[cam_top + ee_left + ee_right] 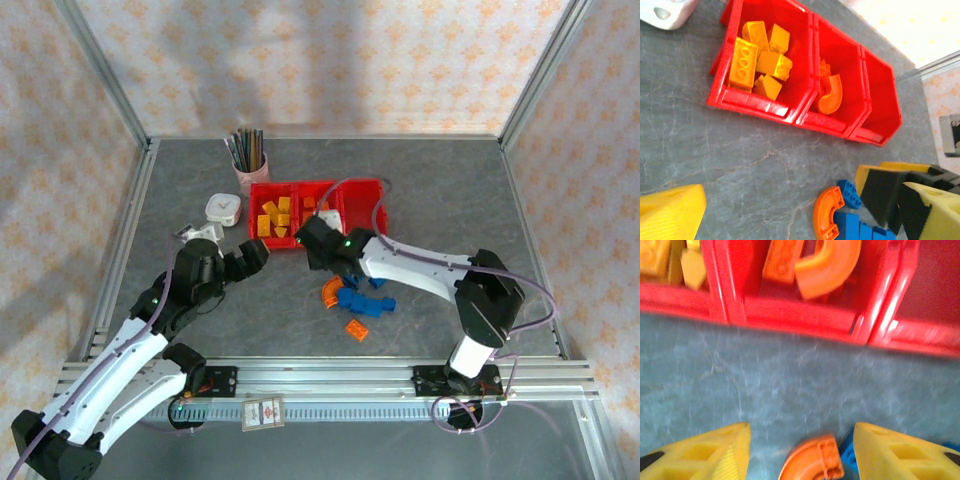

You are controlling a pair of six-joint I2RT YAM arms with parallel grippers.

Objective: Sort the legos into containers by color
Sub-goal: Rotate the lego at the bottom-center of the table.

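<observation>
Three joined red containers (352, 190) stand at mid-table. Yellow legos (275, 218) lie in the left one, and an orange arch (830, 95) with another orange piece lies in the middle one (852, 65). On the table in front lie an orange arch (329, 292), blue blocks (362, 303) and a small orange block (357, 328). My right gripper (800, 432) hangs open just before the bins, with the loose orange arch (812, 460) below and between its yellow fingers, untouched. My left gripper (250, 258) stands wide open left of the pile, holding nothing.
A pink cup of pens (248, 160) stands behind the bins' left end. A white round gadget (223, 208) sits left of them, with a smaller white object (200, 233) nearer my left arm. Metal frame posts edge the table.
</observation>
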